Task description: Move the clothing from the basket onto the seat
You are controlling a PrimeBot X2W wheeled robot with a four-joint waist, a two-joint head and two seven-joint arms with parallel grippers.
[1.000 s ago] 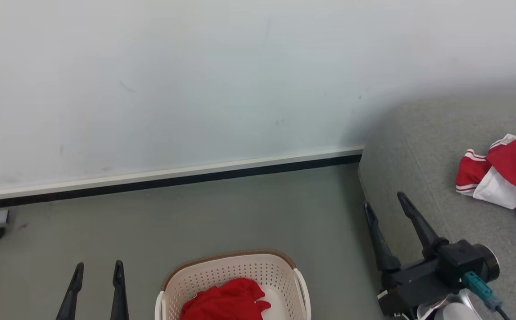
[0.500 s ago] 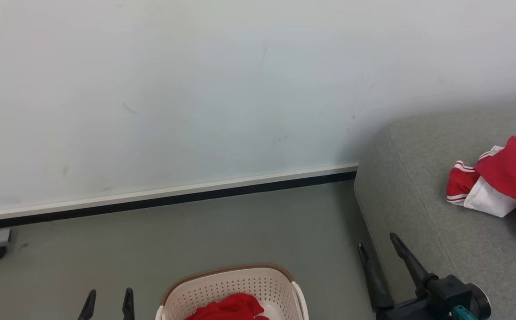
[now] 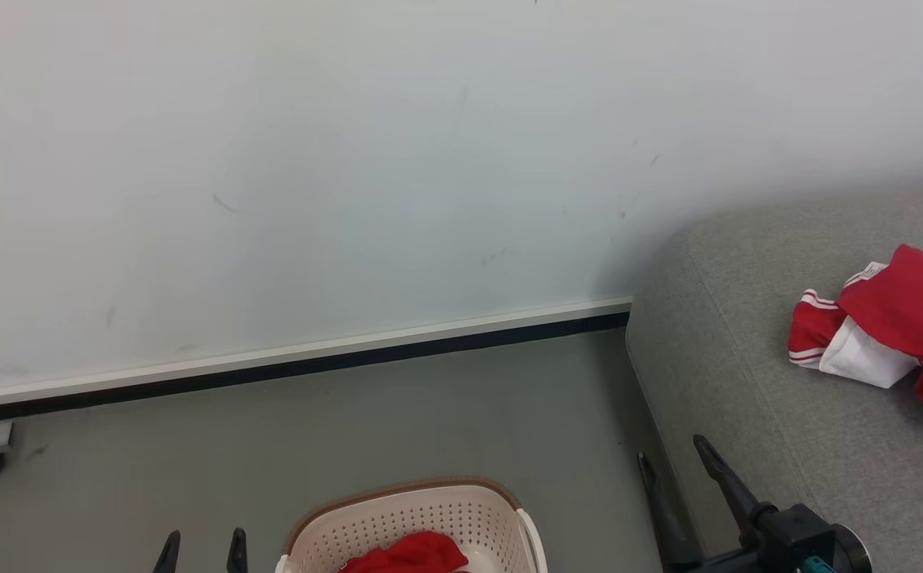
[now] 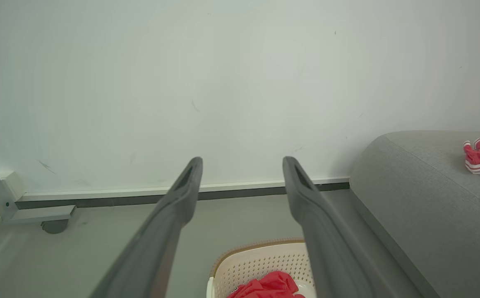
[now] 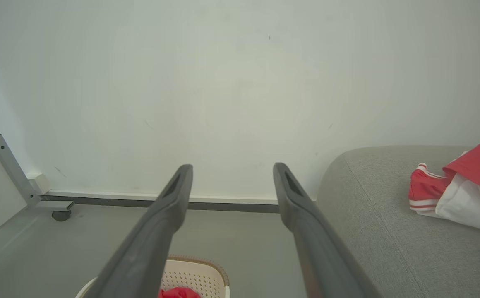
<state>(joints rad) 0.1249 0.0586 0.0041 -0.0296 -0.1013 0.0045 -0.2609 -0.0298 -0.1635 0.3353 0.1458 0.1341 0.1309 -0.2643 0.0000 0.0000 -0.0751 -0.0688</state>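
One red garment (image 3: 410,553) lies heaped in the basket (image 3: 398,517), which stands on the floor (image 3: 350,422) near the end of the sofa (image 3: 748,382); a red-and-white garment (image 3: 891,326) lies crumpled on the sofa's seat, well apart from the basket — so the job looks part done, with at least one piece to fetch.

Both grippers are empty; the left gripper (image 3: 203,541) hangs just left of the basket, its fingers (image 4: 174,215) spread wide with nothing between them; the right gripper (image 3: 672,450) sits between the basket and the sofa's end, its fingers (image 5: 157,231) likewise spread and holding nothing. Both wrist views look over the basket toward the wall (image 3: 350,159), so neither gripper is aimed at the cloth yet.

The step in hand, as I judge it, is the reach into the basket. To do it well: bend until the whole basket is in sight; bring one gripper over the middle of the heap, not the rim; go in from above with the fingers apart, one either side of a raised fold; sink deep enough to catch a good bunch before pinching — a thin edge would likely slip; lift straight up until the cloth hangs clear of the rim, lest the light basket tip or drag; only then swing to the sofa and set it down beside the other piece.
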